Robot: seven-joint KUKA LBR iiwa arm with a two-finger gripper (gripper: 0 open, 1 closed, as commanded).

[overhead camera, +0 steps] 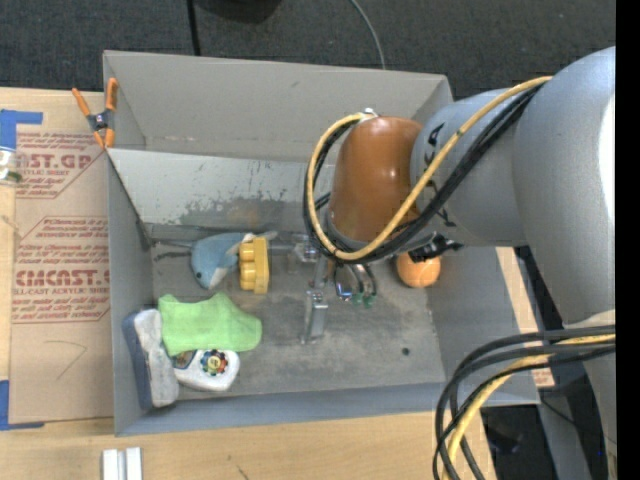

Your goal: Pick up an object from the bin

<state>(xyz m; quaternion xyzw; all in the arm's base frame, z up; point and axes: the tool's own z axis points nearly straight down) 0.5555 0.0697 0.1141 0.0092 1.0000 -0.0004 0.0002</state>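
Bin (128,208) contents: green cloth (205,326), white toy (208,366) at 8 o'clock; blue toy (212,258), yellow piece (254,264) at 10. Gripper (318,313) over bare floor at centre; open or closed cannot be told. Orange ball (418,270) at 3. Risk: descending here grabs nothing; yellow piece lies nearest.

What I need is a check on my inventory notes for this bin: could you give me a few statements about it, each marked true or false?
1. A green cloth lies in the left part of the bin. True.
2. The yellow toy lies right beside the blue toy. True.
3. The orange ball rests on the green cloth. False: it lies at the far right, partly behind the arm, well away from the cloth.
4. The jaws are over the green cloth. False: they are over bare bin floor, to the right of the cloth.
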